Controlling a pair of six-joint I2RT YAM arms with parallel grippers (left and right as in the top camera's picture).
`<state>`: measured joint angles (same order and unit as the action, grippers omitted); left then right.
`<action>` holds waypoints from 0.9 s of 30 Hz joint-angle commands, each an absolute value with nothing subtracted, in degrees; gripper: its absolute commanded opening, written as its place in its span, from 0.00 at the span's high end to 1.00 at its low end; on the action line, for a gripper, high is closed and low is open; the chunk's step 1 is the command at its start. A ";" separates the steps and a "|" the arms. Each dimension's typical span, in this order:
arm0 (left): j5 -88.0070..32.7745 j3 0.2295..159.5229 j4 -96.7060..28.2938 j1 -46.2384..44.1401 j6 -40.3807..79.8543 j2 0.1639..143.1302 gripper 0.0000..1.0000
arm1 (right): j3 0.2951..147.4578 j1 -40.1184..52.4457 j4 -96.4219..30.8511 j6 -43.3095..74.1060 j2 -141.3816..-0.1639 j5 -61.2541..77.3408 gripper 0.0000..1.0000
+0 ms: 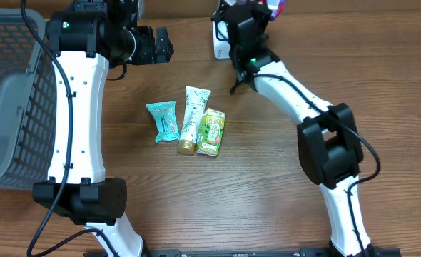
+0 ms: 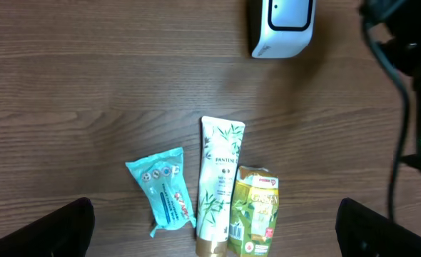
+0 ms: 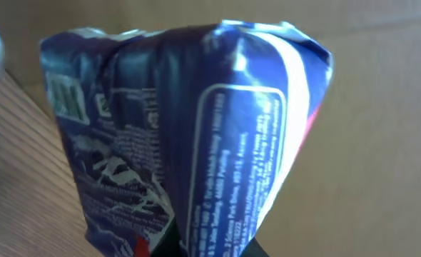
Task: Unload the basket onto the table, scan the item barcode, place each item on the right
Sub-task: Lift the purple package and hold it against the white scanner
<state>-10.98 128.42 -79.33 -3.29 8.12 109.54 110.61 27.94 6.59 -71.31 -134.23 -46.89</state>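
My right gripper (image 1: 262, 13) is shut on a blue foil packet (image 3: 182, 135) at the far edge of the table, just right of the white scanner (image 1: 221, 44). The packet fills the right wrist view, its white-framed small print facing the camera and a barcode showing at its upper left; the gripper (image 3: 210, 246) pinches its lower end. In the overhead view only a corner of the packet (image 1: 277, 7) shows. My left gripper (image 1: 160, 44) hangs open above the table, left of the scanner (image 2: 282, 25), with its dark fingers (image 2: 39, 230) wide apart and nothing between them.
Three items lie side by side mid-table: a teal packet (image 1: 163, 120), a white Pantene tube (image 1: 192, 118) and a green carton (image 1: 211, 132). A grey mesh basket (image 1: 7, 93) stands at the left edge.
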 commanded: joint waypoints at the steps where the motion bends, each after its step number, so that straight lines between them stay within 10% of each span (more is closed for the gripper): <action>1: -11.60 129.10 -79.29 -3.40 7.29 109.38 0.00 | 111.70 30.33 13.08 -72.58 -135.35 -47.53 0.96; 27: -11.60 129.10 -79.29 -3.40 7.27 109.38 0.00 | 111.28 31.59 19.90 -77.95 -140.53 -53.54 0.96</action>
<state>-10.98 128.42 -79.31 -3.29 8.12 109.54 110.59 31.86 19.05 -78.06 -140.81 -51.88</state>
